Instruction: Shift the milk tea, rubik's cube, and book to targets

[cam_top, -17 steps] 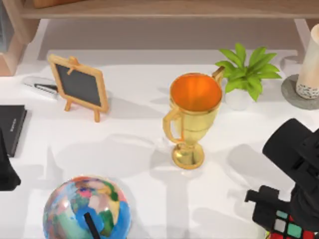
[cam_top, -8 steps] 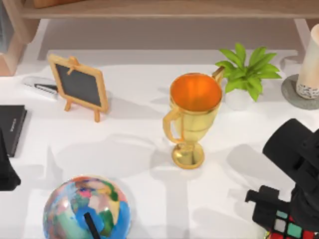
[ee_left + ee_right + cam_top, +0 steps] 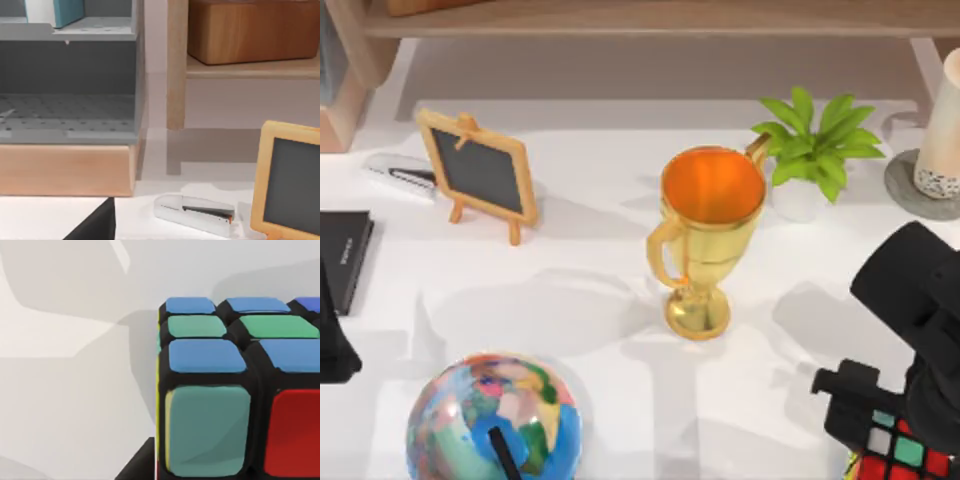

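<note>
Over at the right front corner of the white worktop [image 3: 570,300], the right gripper [image 3: 880,440] is down on the rubik's cube [image 3: 895,455]. The black arm covers most of it from above, so I cannot tell how the jaws stand or whether they have hold of it. From the right wrist the cube [image 3: 235,390] looms very close, its blue, green, teal and red squares in a black frame, with pale worktop beside it.

The milk tea [image 3: 945,125] stands upright on the grey round disc [image 3: 910,190] at the far right edge, just beside the potted plant [image 3: 815,150]. Near the middle is a gold trophy [image 3: 705,235] with an orange inside. Further left a small chalkboard easel [image 3: 480,175] stands tilted back, with a stapler [image 3: 400,175] lying just behind it. A multicoloured globe [image 3: 492,420] sits at the front left.

The thin black slab [image 3: 342,255] lies at the left edge, and the left arm [image 3: 332,340] hangs idle just in front of it; its jaws are hidden. From the left wrist, a teal-blue book [image 3: 62,11] stands on the upper tier of a grey rack [image 3: 70,80] by the wooden shelf, with the stapler [image 3: 195,214] and the easel [image 3: 290,182] nearer.
</note>
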